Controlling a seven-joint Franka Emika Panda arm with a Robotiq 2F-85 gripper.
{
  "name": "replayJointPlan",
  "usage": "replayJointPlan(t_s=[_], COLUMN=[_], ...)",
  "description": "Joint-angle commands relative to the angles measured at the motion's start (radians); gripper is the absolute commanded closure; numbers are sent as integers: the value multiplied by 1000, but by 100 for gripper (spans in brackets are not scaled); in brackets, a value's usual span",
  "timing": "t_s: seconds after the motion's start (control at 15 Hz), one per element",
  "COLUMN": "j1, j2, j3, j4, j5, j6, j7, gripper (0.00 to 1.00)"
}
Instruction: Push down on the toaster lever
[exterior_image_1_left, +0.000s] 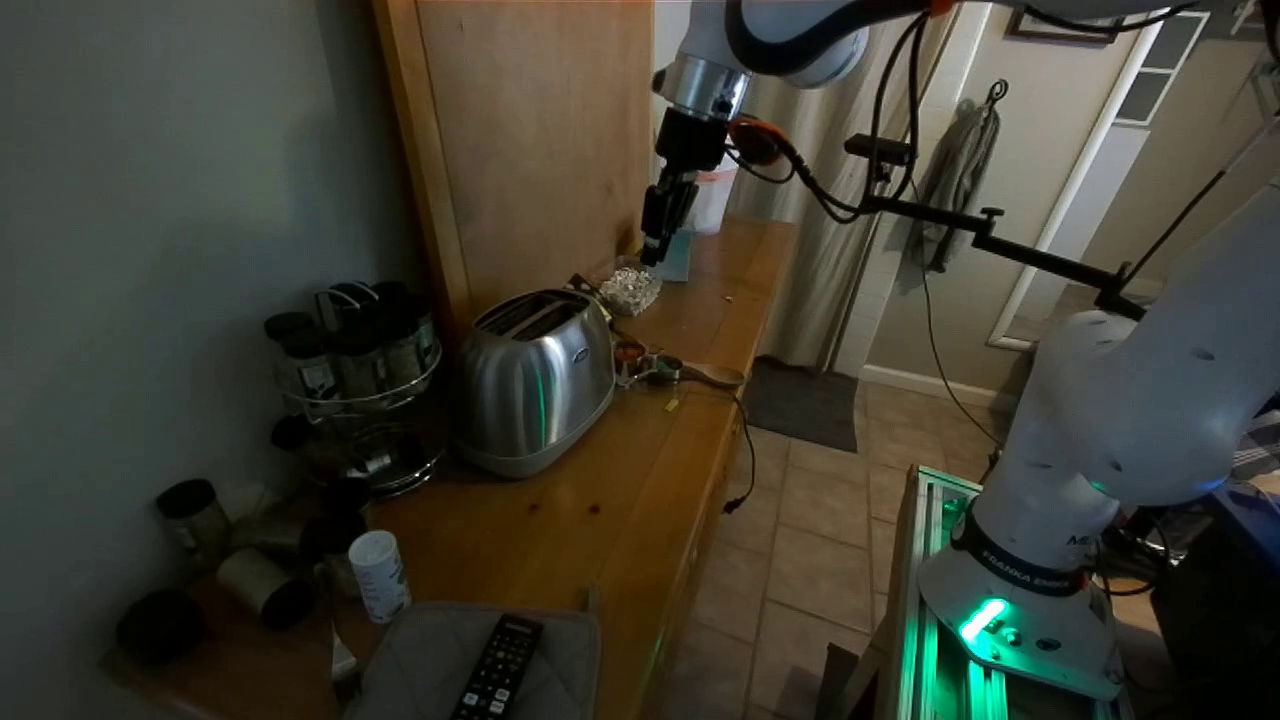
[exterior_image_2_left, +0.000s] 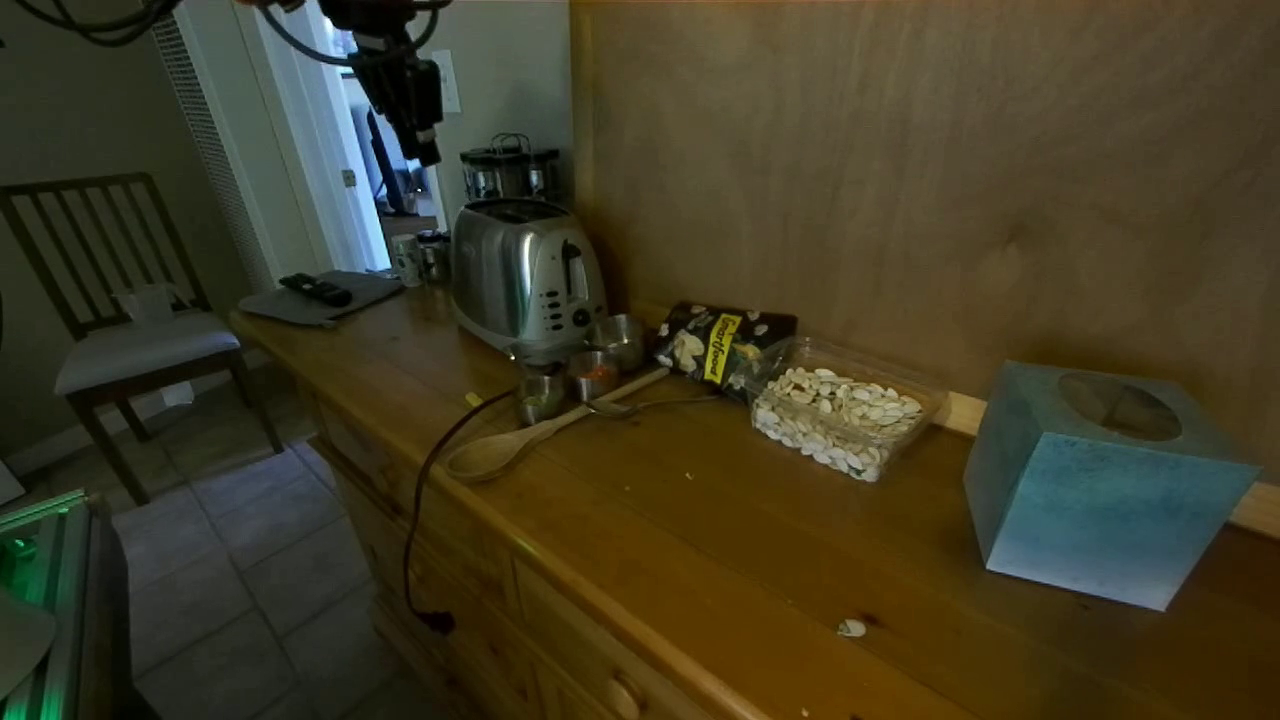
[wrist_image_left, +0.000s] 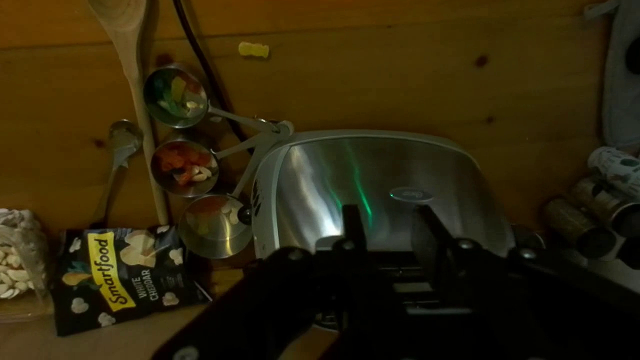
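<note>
The shiny silver toaster (exterior_image_1_left: 530, 390) stands on the wooden counter, also seen in an exterior view (exterior_image_2_left: 495, 270) and the wrist view (wrist_image_left: 380, 175). Its dark slots are on top. The toaster lever (exterior_image_2_left: 571, 252) looks like a small dark tab high on the narrow end face; it shows as a small black knob at the toaster's left end in the wrist view. My gripper (exterior_image_1_left: 652, 252) points down, above and apart from the toaster, and shows in an exterior view (exterior_image_2_left: 426, 150) too. In the wrist view the gripper's (wrist_image_left: 387, 212) two black fingers are apart with nothing between them, over the toaster's front side and slots.
Measuring cups (exterior_image_2_left: 592, 372) and a wooden spoon (exterior_image_2_left: 495, 452) lie by the toaster's lever end. A snack bag (exterior_image_2_left: 720, 345), a seed tray (exterior_image_2_left: 840, 415) and a blue box (exterior_image_2_left: 1100, 490) stand along the back. A spice rack (exterior_image_1_left: 360, 390) stands beside the toaster. A cord (exterior_image_2_left: 415, 520) hangs off the edge.
</note>
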Motion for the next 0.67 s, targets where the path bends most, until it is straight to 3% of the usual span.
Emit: replayJointPlan(t_s=[0.0, 0.6], j1=[-5, -64], j2=[112, 320], j3=[-29, -52], j4=[99, 251], j5=[50, 91], j6=[15, 42], j7=[-100, -178], gripper=[98, 100])
